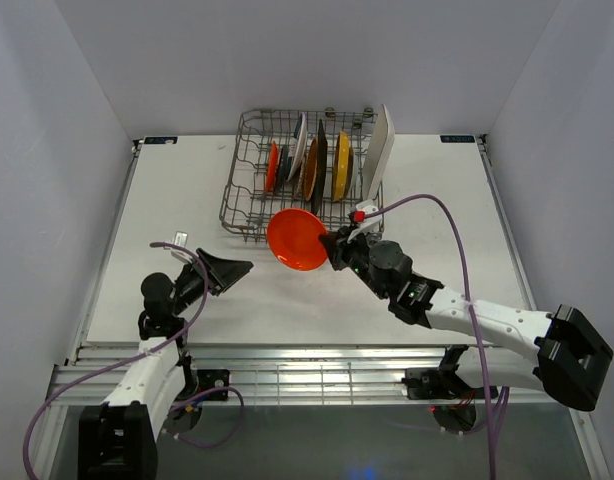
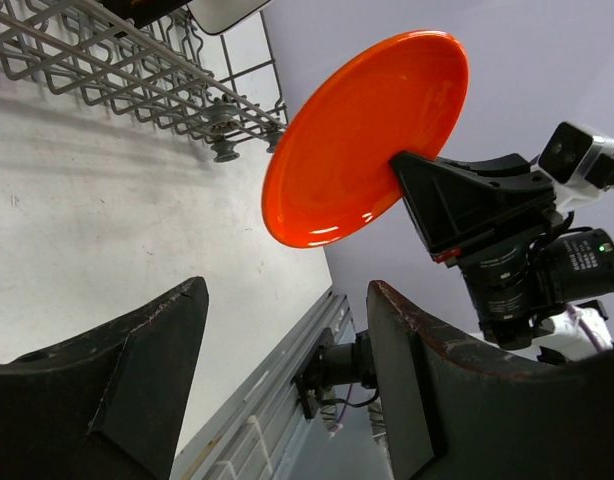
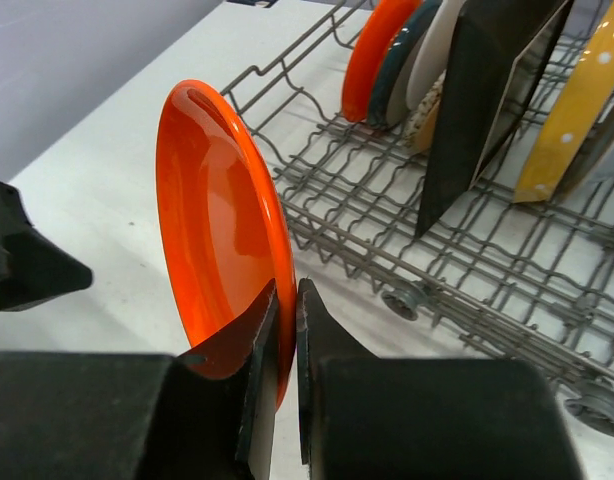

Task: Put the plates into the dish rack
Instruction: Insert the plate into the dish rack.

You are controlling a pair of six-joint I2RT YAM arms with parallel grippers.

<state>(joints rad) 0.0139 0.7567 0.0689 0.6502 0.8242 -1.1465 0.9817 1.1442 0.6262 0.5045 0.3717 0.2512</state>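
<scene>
Pinching the orange plate [image 1: 295, 240] by its rim in my right hand [image 1: 334, 243], tilted face up, just outside the near wall of the dish rack [image 1: 245, 205], above the surface [image 1: 187, 300]. Left hand [image 1: 230, 268] spread, empty. Should lift over the wall, turn it on edge, lower between free tines

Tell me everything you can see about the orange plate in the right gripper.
The orange plate is a round, glossy dish with a shallow well and a raised rim. It is plain bright orange and looks like glazed ceramic or plastic. It is held tilted, face up, in the air, just in front of the near side of the dish rack. The right gripper is shut on its rim; nothing else visibly touches it. The open left gripper is apart from it.
</scene>
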